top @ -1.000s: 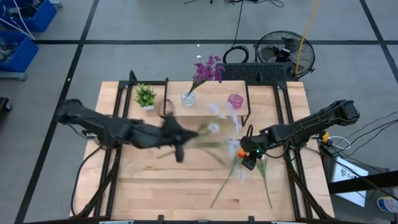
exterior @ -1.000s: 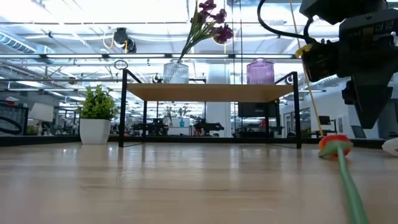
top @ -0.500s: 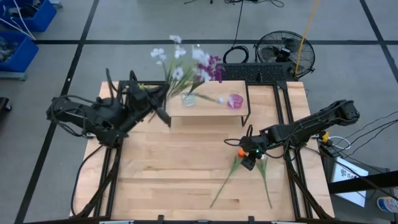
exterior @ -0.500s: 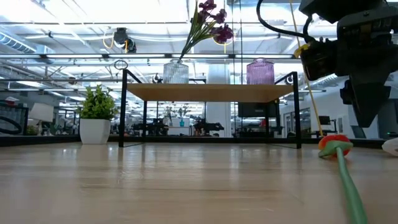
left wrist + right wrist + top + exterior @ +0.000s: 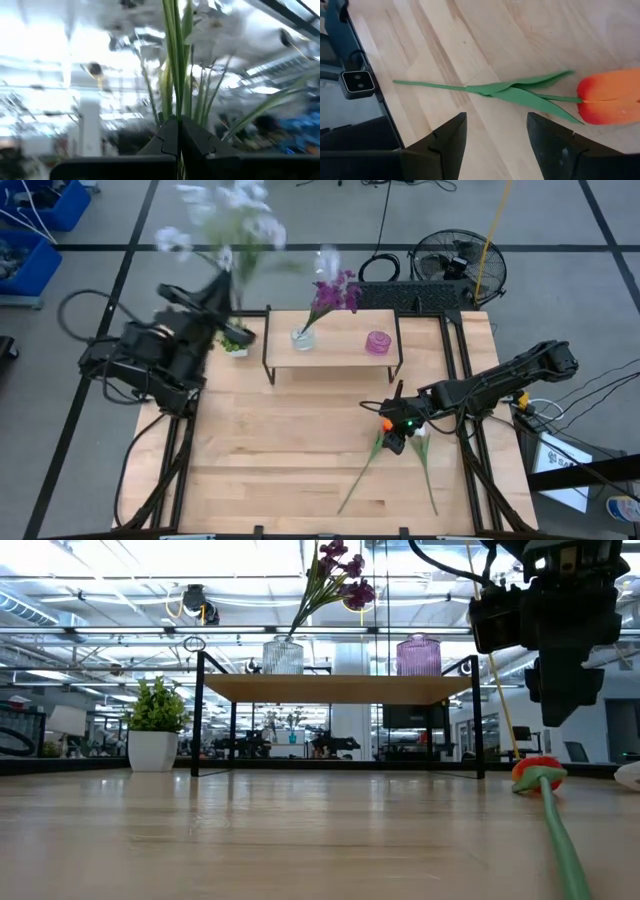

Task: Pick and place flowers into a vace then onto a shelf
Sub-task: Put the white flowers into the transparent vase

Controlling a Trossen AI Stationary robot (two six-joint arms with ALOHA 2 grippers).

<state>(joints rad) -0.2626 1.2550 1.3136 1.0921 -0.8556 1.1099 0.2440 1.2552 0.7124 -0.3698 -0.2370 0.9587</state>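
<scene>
My left gripper [image 5: 222,288] is raised over the table's far left corner, shut on the white/pale-blue spray [image 5: 225,210], which stands up above it. My right gripper [image 5: 495,135] is open and hovers over the orange bloom's stem [image 5: 520,92]. That flower lies flat on the table, bloom [image 5: 388,425] toward the shelf. The white bud [image 5: 420,445] lies beside it. The purple bunch [image 5: 335,290] stands in a clear vase [image 5: 303,337] on the shelf [image 5: 335,352]. A pink vase [image 5: 378,342] stands next to it. My left gripper pinches the spray's bundled green stems [image 5: 176,107] between its two shut fingers. The stems run on past the fingertips, and the spray is lifted clear of the table with its blooms above the gripper.
A small green potted plant [image 5: 235,338] stands by the shelf's left leg, close to my left gripper. Bare tabletop [image 5: 280,450] stretches left of the two lying flowers. In the low view my right gripper [image 5: 560,690] hangs just above the orange bloom [image 5: 538,772].
My left gripper has swung from the table's middle toward the far left corner and up, carrying the white spray and tipping it from lying level to upright. My right gripper has shifted slightly toward the table's left over the orange flower.
</scene>
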